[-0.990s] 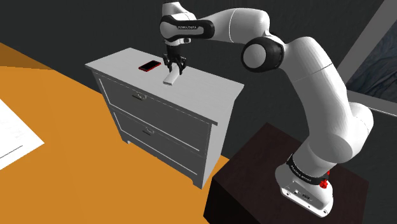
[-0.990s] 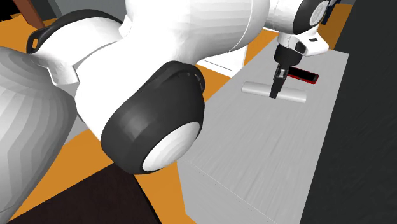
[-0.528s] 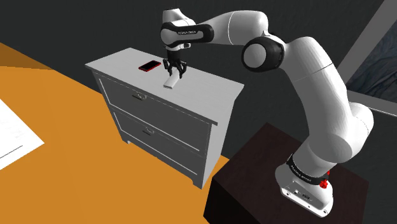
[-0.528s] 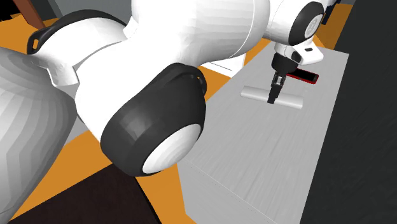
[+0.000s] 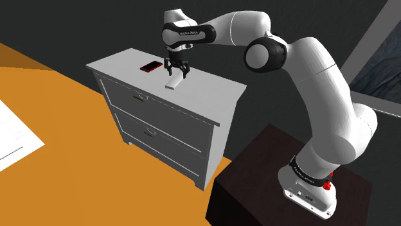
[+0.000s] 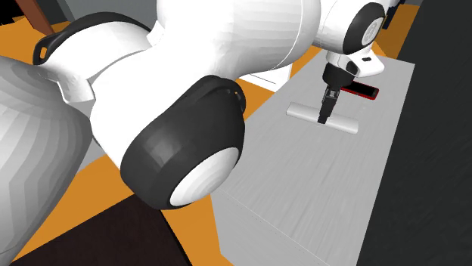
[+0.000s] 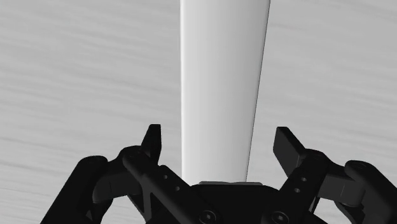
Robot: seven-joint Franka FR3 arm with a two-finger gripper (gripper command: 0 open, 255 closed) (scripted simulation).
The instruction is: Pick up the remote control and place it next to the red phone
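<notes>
**Wrist view: remote lies between parted fingers, not gripped**

Seen in the wrist view, the gripper [image 7: 219, 143] is held open. Its two black fingers [image 7: 153, 139] are set on either side of the remote [image 7: 222, 76], and a strip of bare surface can be seen between each fingertip and the remote's edges, so nothing is clasped. The remote is drawn as a plain white bar. Its long axis runs straight out from the base of the hand, crosswise to the line between the fingertips.

In the second exterior view the remote [image 6: 344, 122] is laid flat on the dresser [image 6: 318, 189], with its length running across the top. The gripper [image 6: 325, 113] is placed over its middle. The red phone [image 6: 359, 91] is found near it on the far side, and the two are not seen to touch.

In the shoulder view the arm [image 5: 308, 77] is raised from the dark stand [image 5: 250, 186] at the lower right, bent at the elbow and stretched towards that view's left. The hand is pointed down, with the gripper [image 5: 176, 70] at the remote [image 5: 171, 83]. The red phone [image 5: 151, 66] is placed just to that view's left of it.

The pale grey dresser top is shown with a faint grain, and two drawers [image 5: 160, 128] are fitted below it. An orange floor [image 5: 58, 122] and dark walls [image 5: 77, 26] are shown around it.
</notes>
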